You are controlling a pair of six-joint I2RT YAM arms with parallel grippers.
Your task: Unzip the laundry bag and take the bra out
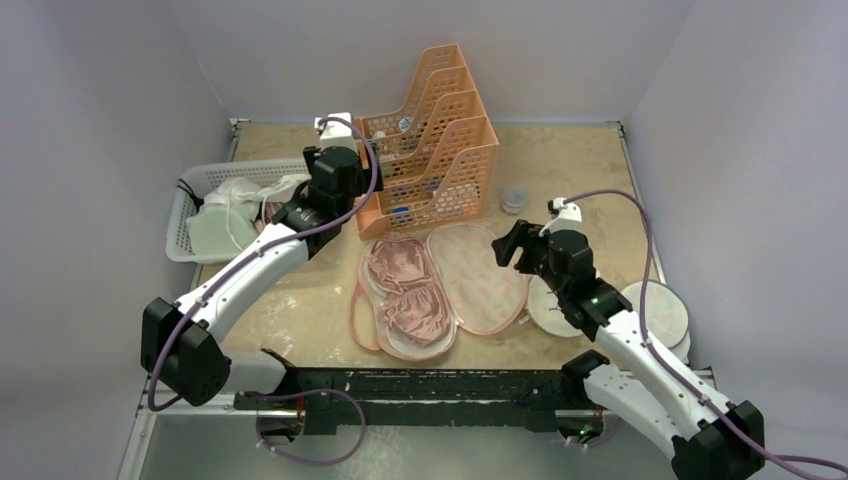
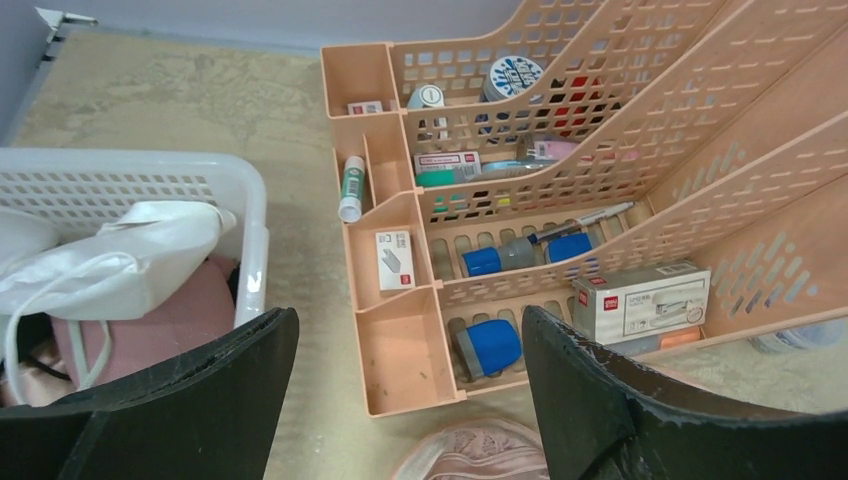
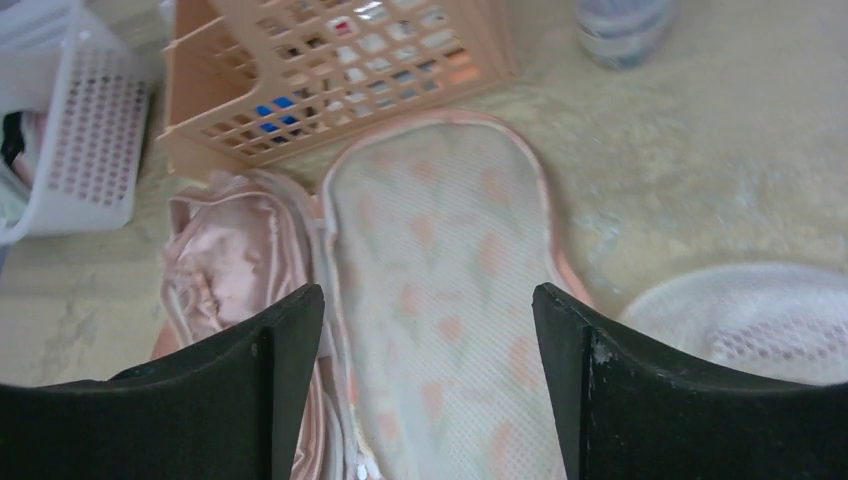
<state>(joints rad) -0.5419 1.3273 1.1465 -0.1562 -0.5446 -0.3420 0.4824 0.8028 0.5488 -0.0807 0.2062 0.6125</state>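
Peach floral peanut-shaped zip laundry bag (image 1: 482,280) lies unzipped mid-table (image 1: 570,170), lid flipped to the right. Dusty-pink satin bra (image 1: 405,292) sits in the left half, strap loop spilling off the near-left edge. Risks: a pinch catches the mesh lining with the satin, so the bag lifts too; strap snags the zipper; slick satin slips from a shallow grip. Left gripper (image 2: 405,330) jaws wide open, empty, above the peach perforated plastic desk organiser (image 2: 600,200), beyond the bra. Right gripper (image 3: 428,300) jaws wide open, empty, over the lid.

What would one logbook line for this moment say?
laundry bag: unzipped, lying open flat | bra: in its left half | left gripper: open, empty | right gripper: open, empty
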